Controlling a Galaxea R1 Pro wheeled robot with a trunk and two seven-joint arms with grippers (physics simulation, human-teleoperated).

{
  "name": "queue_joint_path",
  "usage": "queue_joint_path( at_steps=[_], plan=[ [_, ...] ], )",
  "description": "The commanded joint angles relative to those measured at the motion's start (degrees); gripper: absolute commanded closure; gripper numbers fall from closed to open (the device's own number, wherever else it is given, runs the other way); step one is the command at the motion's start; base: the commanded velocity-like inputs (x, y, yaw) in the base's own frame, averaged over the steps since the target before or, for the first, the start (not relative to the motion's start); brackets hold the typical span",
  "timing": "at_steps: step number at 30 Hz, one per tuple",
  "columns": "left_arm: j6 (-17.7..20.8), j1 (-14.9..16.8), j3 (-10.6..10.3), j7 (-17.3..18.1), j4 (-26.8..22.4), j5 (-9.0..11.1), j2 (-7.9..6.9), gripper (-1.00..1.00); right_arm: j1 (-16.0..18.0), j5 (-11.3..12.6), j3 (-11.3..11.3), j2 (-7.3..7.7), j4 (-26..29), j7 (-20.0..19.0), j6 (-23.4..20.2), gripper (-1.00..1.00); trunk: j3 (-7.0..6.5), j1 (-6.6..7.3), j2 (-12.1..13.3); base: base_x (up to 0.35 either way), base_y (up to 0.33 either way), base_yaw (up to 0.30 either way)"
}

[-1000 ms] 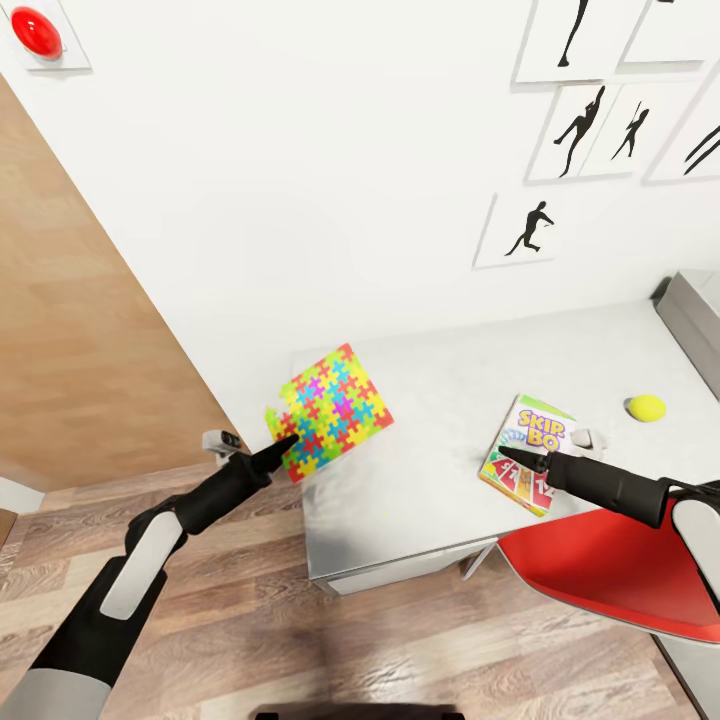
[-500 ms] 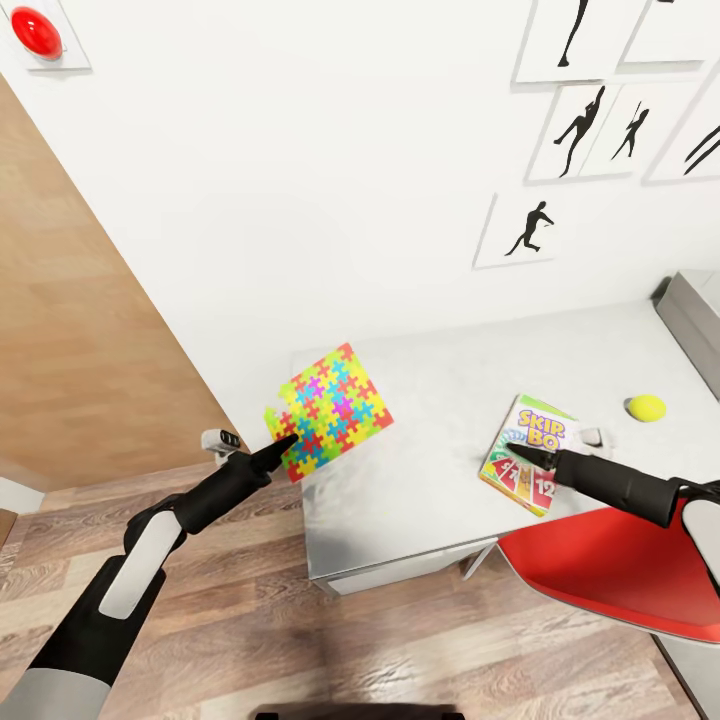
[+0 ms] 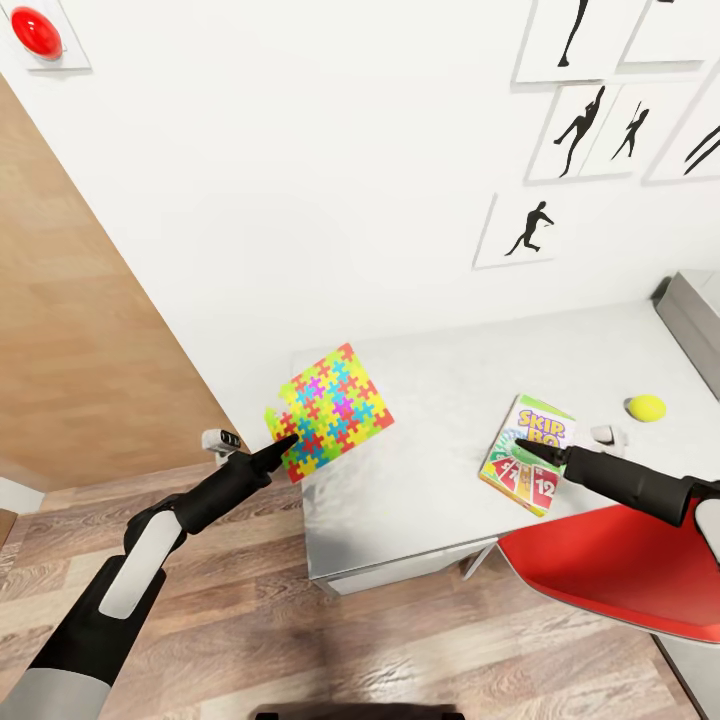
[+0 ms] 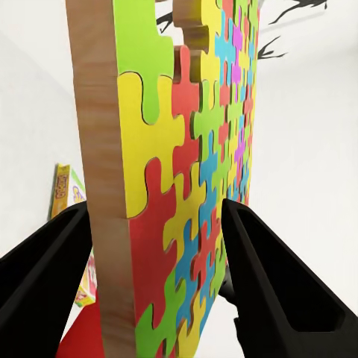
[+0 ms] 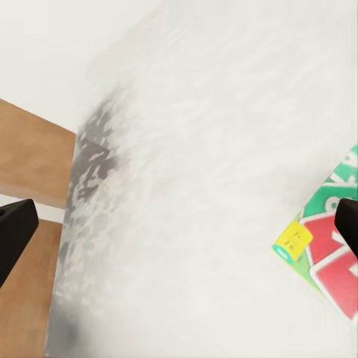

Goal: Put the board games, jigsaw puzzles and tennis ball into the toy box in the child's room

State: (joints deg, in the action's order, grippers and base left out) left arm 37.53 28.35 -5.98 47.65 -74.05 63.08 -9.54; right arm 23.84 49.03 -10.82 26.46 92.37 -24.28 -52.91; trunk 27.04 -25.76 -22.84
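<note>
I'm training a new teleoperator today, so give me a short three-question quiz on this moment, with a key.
1. True or false: the left claw holds the multicoloured jigsaw puzzle slab on edge.
2. What does the right claw hover over? A) the small yellow-green tennis ball B) the flat yellow-green-red SKIP-BO game box C) the red chair seat
3. Fill in: the ball lies on the light-grey ____.

Key: 1 true; 2 B; 3 table.
</note>
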Motion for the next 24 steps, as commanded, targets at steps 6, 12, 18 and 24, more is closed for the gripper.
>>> queue_joint_path(
  at_steps=[6,12,18,24],
  plan=[
    [0.3,0.0,-0.1,-0.1,0.0,0.4,-0.04,1.00,-0.1,-0.2,-1.6,0.13,0.0,-1.4,-1.3,-1.00,0.08,-0.03,-0.1,0.000,0.000,0.000],
    [0.3,0.0,-0.1,-0.2,-1.1,0.4,0.01,1.00,-0.2,-0.2,-5.1,0.31,0.0,-6.5,-5.8,-1.00,0.08,-0.03,-0.1,0.000,0.000,0.000],
    [0.3,-1.0,-0.1,-2.4,-4.8,0.2,0.27,1.00,-0.2,-0.3,-8.8,0.79,0.1,-11.9,-7.1,-1.00,0.01,-0.03,-0.1,0.000,0.000,-0.071],
    [0.4,-2.3,-0.2,-9.9,-10.6,0.8,0.78,1.00,-0.4,-0.3,-11.3,2.98,0.1,-14.4,-7.1,-1.00,-0.17,-0.03,-0.1,0.000,0.000,-0.196]
  ],
)
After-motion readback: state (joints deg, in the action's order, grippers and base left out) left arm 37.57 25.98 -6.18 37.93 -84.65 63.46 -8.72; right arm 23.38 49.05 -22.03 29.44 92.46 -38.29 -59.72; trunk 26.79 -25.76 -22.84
